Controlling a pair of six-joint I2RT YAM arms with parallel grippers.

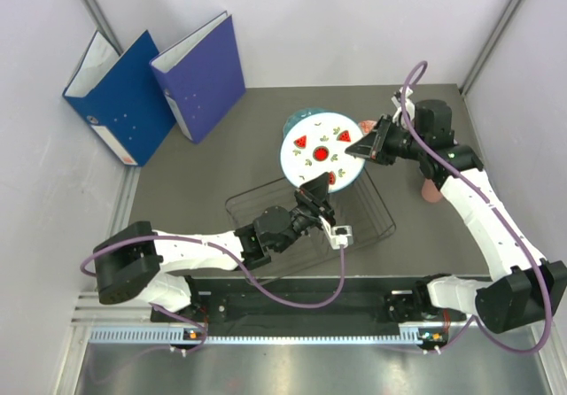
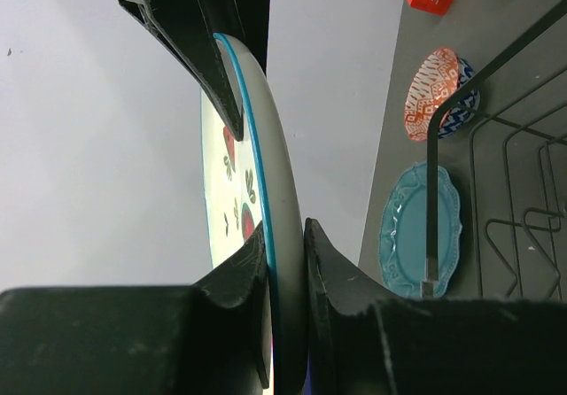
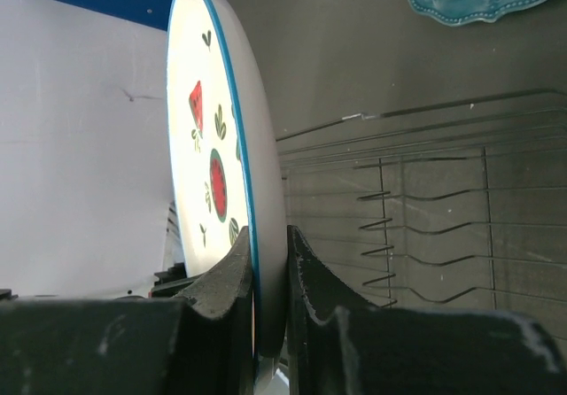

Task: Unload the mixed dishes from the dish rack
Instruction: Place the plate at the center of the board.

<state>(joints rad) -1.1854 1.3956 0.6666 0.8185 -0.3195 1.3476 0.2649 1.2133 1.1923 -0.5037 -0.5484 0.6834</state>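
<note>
Trouble lay in the double hold: the left claw (image 1: 316, 188) clenched the white plate (image 1: 321, 151) at 6 o'clock and the right claw (image 1: 361, 149) at 3 o'clock, over the dish rack (image 1: 376, 227), so mismatched pulls could have wrenched it loose.

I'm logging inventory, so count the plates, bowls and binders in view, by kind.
Plates: 2, the white plate and the teal plate
Bowls: 1, the red-patterned bowl
Binders: 2, the blue binder and the indigo binder
Total: 5
</note>
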